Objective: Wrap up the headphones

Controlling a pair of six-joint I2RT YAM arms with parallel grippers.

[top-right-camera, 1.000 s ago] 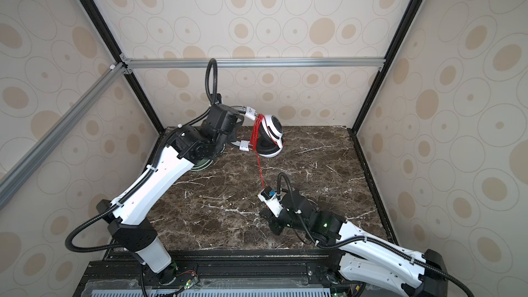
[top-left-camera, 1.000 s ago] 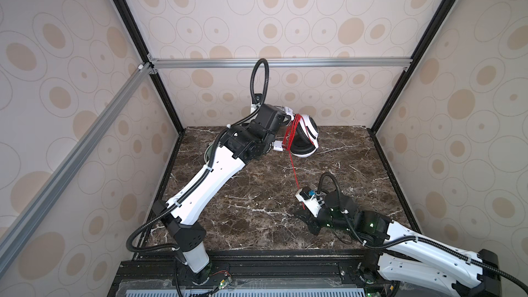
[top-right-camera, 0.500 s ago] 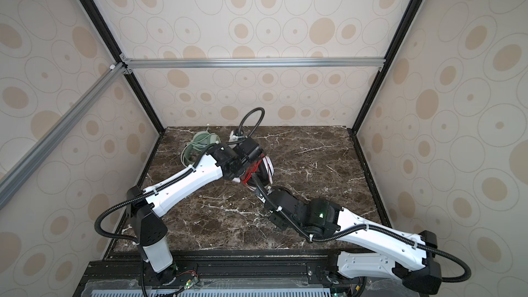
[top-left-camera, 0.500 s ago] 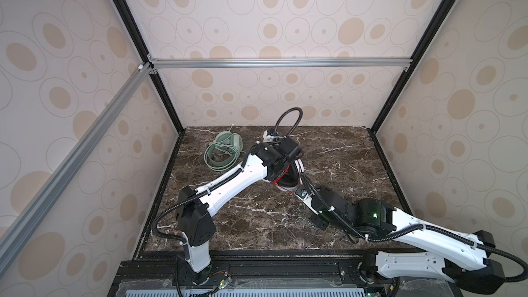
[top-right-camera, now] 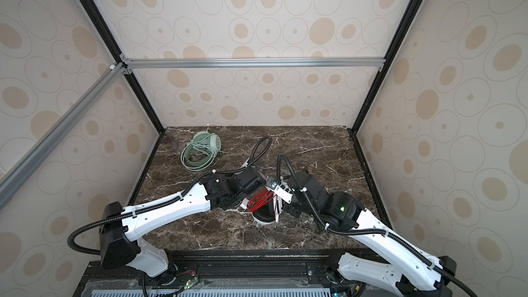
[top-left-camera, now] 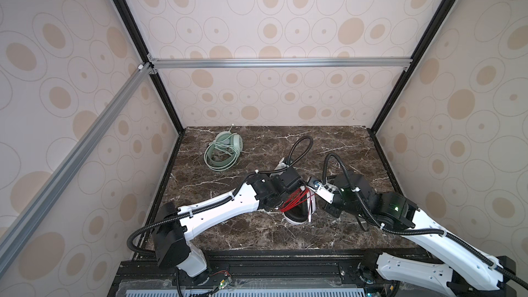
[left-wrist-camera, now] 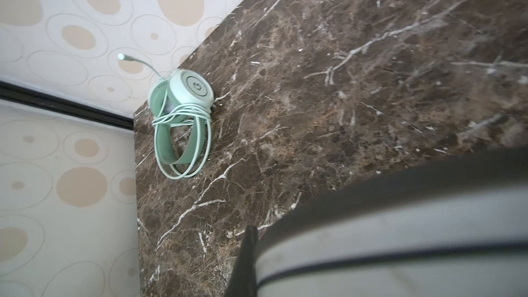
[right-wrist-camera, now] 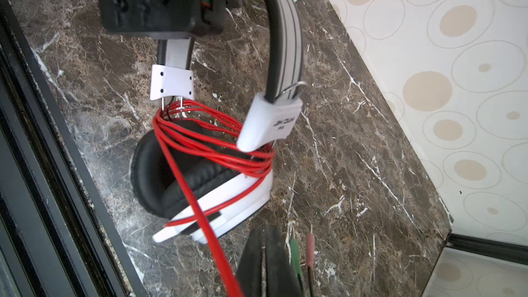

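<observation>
The white-and-black headphones (top-left-camera: 298, 212) (top-right-camera: 264, 212) (right-wrist-camera: 200, 184) stand at the table's front middle, ear cups down at the marble. Several loops of red cable (right-wrist-camera: 205, 144) go round the headband arms. My left gripper (top-left-camera: 297, 191) (right-wrist-camera: 173, 35) is shut on the headband (left-wrist-camera: 400, 241); only one finger (left-wrist-camera: 245, 255) shows in the left wrist view. My right gripper (top-left-camera: 314, 192) (right-wrist-camera: 264, 252) is shut just right of the ear cups. The cable's free end runs taut past its fingers, and the green and pink plugs (right-wrist-camera: 294, 250) stick out beside them. The mint-green headphones (top-left-camera: 224, 152) (left-wrist-camera: 183, 115) lie wrapped at the back left.
The dark marble table (top-left-camera: 328, 150) is walled on the left, back and right. A black rail (right-wrist-camera: 34, 167) runs along its front edge, close to the ear cups. Both arms' black hoses (top-left-camera: 300, 147) arch above the middle.
The left arm has brought the white-and-black headphones down from high at the back to the front middle. The right gripper has come up close on their right, and the cable's free run is shorter.
</observation>
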